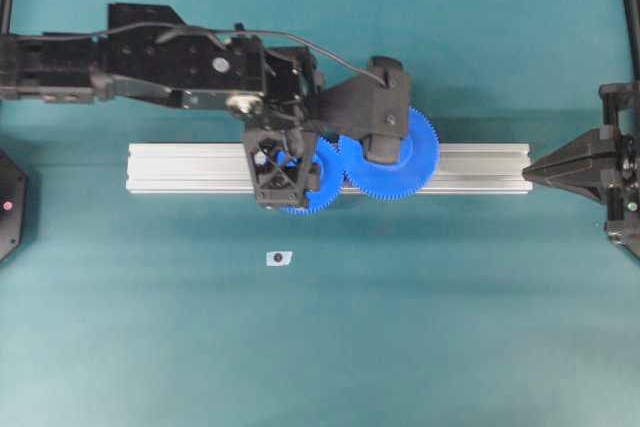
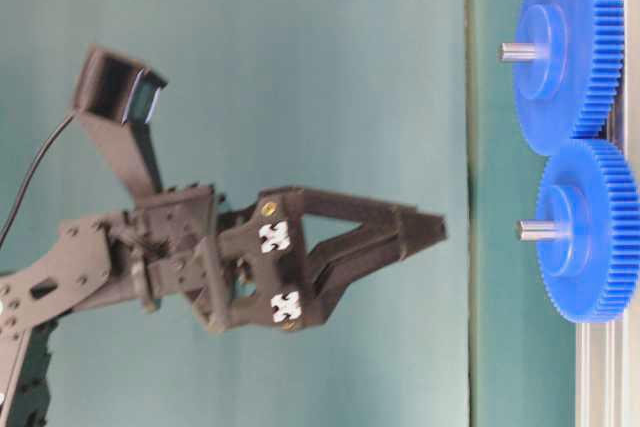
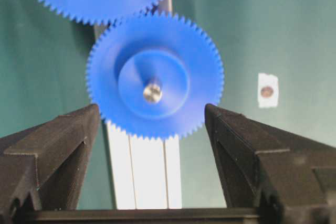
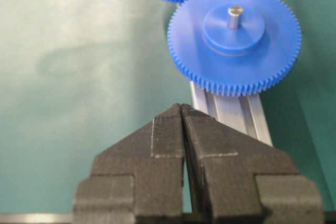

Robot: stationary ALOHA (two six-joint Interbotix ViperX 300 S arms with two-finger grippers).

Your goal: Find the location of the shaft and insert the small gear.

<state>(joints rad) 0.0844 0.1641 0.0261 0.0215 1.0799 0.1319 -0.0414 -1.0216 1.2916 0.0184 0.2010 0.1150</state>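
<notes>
The small gear [image 3: 157, 40] is blue and sits flat on the aluminium rail [image 1: 180, 167]. The silvery shaft [image 3: 153, 92] pokes out through its raised hub. In the table-level view this shaft [image 2: 535, 230] stands clear of the hub of the small gear [image 2: 590, 237]. My left gripper [image 3: 152, 109] is open, pointing straight at the gear, with one finger off each side of its rim. It holds nothing and stays a short gap away from the shaft tip. My right gripper [image 4: 181, 106] is shut and empty at the rail's right end [image 1: 530, 169].
The larger blue gear [image 1: 415, 162] sits on the rail beside the small one, teeth meshing, with its own grey pin [image 4: 234, 17]. A tiny white patch with a dark round spot [image 1: 278, 258] lies on the green table in front of the rail.
</notes>
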